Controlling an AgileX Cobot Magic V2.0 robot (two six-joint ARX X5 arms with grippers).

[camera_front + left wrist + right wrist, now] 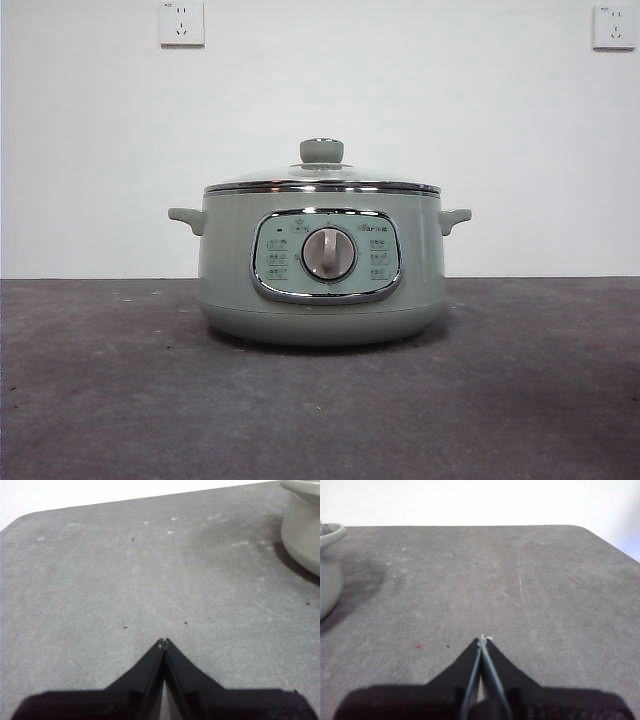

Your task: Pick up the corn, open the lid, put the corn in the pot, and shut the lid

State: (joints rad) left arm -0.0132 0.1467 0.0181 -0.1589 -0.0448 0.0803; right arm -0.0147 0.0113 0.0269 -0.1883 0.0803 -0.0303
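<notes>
Grey tabletop (100,400) stretches bare before the pot (320,300), which sits at centre with its lid (322,180) seated. No corn shows in any view. Left gripper (164,642) and right gripper (482,639) wait on either side, jaws pressed together, empty.

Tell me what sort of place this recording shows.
Probably a lab or test bench rather than a kitchen: the pot, with the lid on it, stands alone on a bare grey table before a plain white wall with two wall sockets.
</notes>
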